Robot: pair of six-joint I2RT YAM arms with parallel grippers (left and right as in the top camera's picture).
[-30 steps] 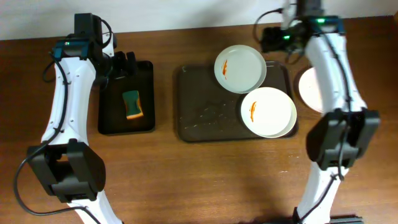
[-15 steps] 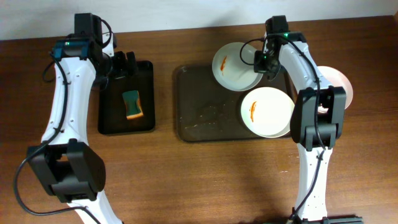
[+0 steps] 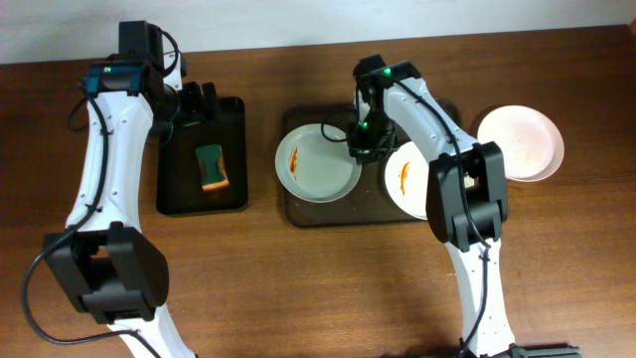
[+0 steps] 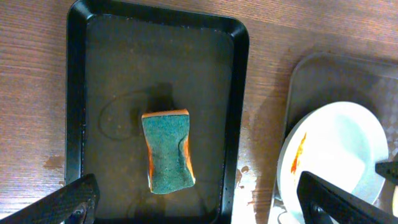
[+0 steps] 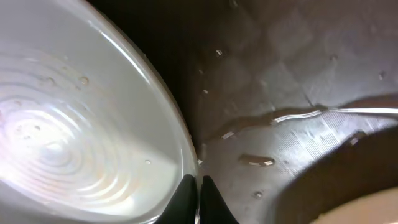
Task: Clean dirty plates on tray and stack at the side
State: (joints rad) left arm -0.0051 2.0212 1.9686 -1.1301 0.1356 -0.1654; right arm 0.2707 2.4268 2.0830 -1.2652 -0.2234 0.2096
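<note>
Right gripper [image 5: 198, 199] pinches plate [image 3: 316, 167] rim at tray's [image 3: 333, 212] left end. Left gripper [image 3: 197, 103] gapes wide above black tray [image 3: 175, 194].

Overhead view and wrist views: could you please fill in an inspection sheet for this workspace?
Surface: wooden table.
Job's things: smeared left plate overhangs the tray's left edge; smeared right plate on it; third plate beside the tray, no smear seen.
Clutter: sponge in black tray.
Grippers: left pincer open above black tray; right pincer shut on left plate's rim.
Cables: black cables on the left arm.
Surroundings: nothing seen.
</note>
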